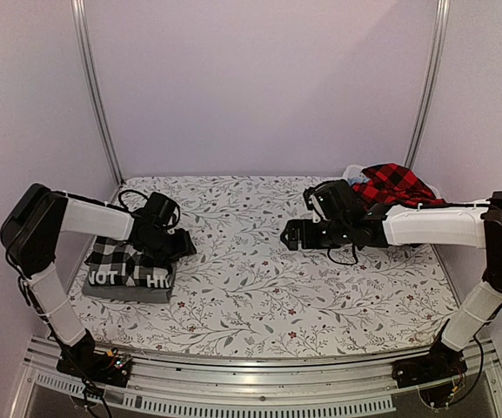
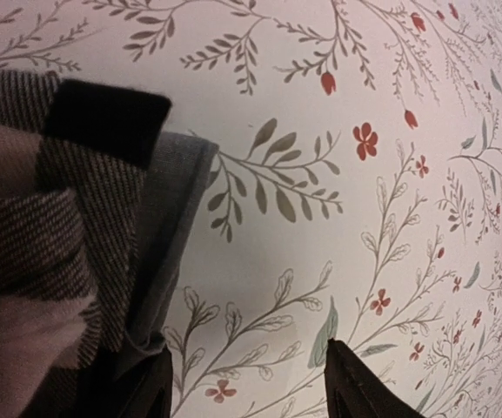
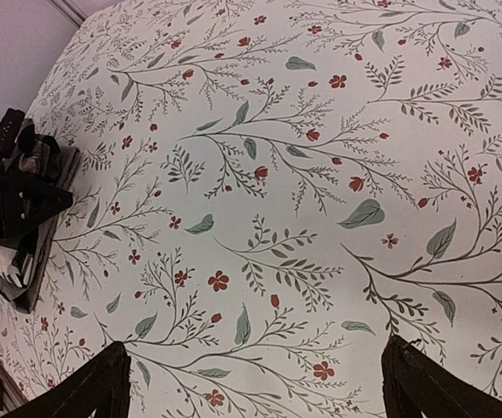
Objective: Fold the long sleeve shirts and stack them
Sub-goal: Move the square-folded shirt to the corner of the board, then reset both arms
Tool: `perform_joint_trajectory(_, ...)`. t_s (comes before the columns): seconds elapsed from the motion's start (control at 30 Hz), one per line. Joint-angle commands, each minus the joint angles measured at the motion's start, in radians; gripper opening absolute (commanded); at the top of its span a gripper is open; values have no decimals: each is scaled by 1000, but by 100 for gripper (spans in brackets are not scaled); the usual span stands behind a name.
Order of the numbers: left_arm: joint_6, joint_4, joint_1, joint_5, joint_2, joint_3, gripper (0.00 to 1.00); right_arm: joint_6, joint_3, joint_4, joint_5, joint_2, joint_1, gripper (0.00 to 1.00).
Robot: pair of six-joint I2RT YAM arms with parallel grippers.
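Note:
A folded black-and-white check shirt point(image 1: 120, 259) with white lettering lies on a folded grey shirt point(image 2: 174, 228) at the table's left side. In the left wrist view the check shirt point(image 2: 50, 252) fills the left edge, with the grey one's edge showing under it. My left gripper point(image 1: 179, 246) hovers just right of this stack. It is open point(image 2: 251, 383), and only bare tablecloth shows between its fingers. A red-and-black check shirt point(image 1: 396, 183) lies bunched in the basket at the back right. My right gripper point(image 1: 291, 235) hangs wide open point(image 3: 255, 387) over the table's middle, holding nothing.
The white basket point(image 1: 351, 171) stands at the back right corner, partly behind the right arm. A floral tablecloth point(image 1: 251, 296) covers the table. Metal rails point(image 1: 94, 87) rise at the back corners. In the right wrist view the stack point(image 3: 20, 266) lies far left.

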Motion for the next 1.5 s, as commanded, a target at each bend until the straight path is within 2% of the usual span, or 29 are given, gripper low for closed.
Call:
perform_joint_trajectory(0.0,25,-63,51,-6,-89,-97,60,8,-2,20,-4,16,-6,99)
perform_joint_trajectory(0.33,72,-96,141,1,-223,-205,60,0,-6,13,-5,19,-6,99)
perform_joint_trajectory(0.67,135,-123,141,39,-243,-120,60,0,0,7,-7,16,-6,99)
perform_joint_trajectory(0.93,187,-120,90,58,-290,-36,61,-5,-7,-2,29,-18,-7,99)
perform_joint_trajectory(1.17,246,-94,-7,56,-324,83,74,-26,22,-8,94,-96,-8,99)
perform_joint_trajectory(1.27,257,-63,-43,55,-348,123,85,-41,26,-5,146,-144,-7,99)
perform_joint_trajectory(1.3,258,-42,-51,58,-360,130,95,-44,26,-2,163,-171,-7,99)
perform_joint_trajectory(1.33,258,-25,-61,59,-372,133,99,-53,25,1,179,-189,-7,99)
perform_joint_trajectory(1.47,262,28,-79,60,-417,146,100,-78,13,14,233,-287,-7,99)
